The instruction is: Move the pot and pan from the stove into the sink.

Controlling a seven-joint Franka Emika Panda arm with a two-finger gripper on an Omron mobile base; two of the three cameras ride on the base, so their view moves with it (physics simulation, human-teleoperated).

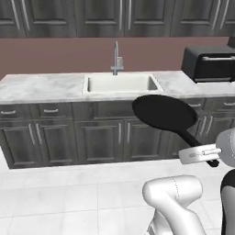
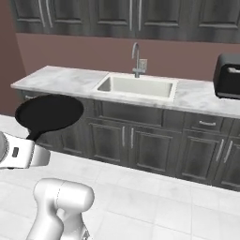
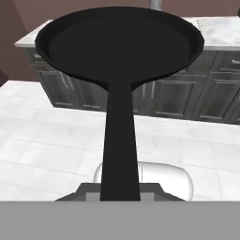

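Note:
My gripper is shut on the long handle of the black pan and holds it in the air over the floor, in front of the lower cabinets. The pan is level and sits higher than the countertop, nearer to me than the counter. In the hand view the pan stretches away from my gripper, its dish empty. The white sink is set in the marble counter behind the pan, with a silver faucet at its back. The pot and the stove are out of view.
A dark toaster stands on the counter right of the sink. Dark cabinets run under the marble counter, with more above. White tiled floor lies between me and the cabinets.

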